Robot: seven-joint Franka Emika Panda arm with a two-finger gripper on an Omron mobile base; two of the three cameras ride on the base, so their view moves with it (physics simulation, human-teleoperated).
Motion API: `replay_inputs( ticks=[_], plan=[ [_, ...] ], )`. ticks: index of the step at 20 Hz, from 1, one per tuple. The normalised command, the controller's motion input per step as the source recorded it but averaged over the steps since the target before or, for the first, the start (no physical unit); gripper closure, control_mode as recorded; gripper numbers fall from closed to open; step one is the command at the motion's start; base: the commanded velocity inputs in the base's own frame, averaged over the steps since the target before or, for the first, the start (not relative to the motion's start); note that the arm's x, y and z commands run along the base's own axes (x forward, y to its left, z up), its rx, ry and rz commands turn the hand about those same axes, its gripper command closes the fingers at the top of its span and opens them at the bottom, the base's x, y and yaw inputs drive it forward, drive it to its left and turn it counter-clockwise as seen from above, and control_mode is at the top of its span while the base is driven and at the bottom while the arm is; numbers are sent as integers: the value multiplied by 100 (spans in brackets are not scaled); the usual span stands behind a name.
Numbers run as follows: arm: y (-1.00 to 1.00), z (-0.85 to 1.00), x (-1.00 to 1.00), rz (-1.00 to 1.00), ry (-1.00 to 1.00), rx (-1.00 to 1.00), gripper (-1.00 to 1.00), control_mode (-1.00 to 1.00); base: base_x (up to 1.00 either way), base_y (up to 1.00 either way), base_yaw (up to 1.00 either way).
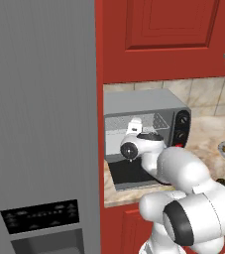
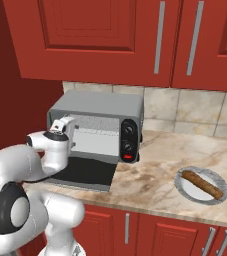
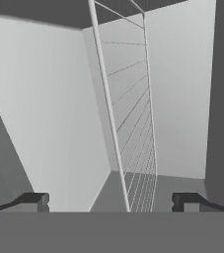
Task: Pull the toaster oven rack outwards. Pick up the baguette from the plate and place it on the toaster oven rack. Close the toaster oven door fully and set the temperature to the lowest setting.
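Released and spread wide, the gripper [image 3: 108,200] is aimed into the one toaster oven [image 2: 97,127], its front rack wire [image 3: 108,106] seen between the fingertips [image 3: 34,200]. The toaster oven door [image 2: 85,174] is folded down on the marble counter [image 2: 155,170]. One baguette [image 2: 201,184] lies on one plate [image 2: 185,187], well right of the gripper, beneath red cabinets [image 2: 110,40].

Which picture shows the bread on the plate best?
The right base view: the whole baguette lies in clear sight on the plate. The left base view catches just part of it at the right edge.
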Motion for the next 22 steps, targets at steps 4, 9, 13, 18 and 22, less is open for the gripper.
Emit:
replay_inputs(
  ticks=[4,9,13,18,22],
  plan=[
    [0,-9,24,4,0,-1,-100,-100,0,0,0],
    [0,-17,22,4,0,-3,-100,-100,0,0,0],
    [0,-25,17,4,0,-3,-100,-100,0,0,0],
    [0,-23,14,4,0,-2,-100,-100,0,0,0],
    [0,-14,14,3,0,0,-100,-100,0,0,0]
  ],
)
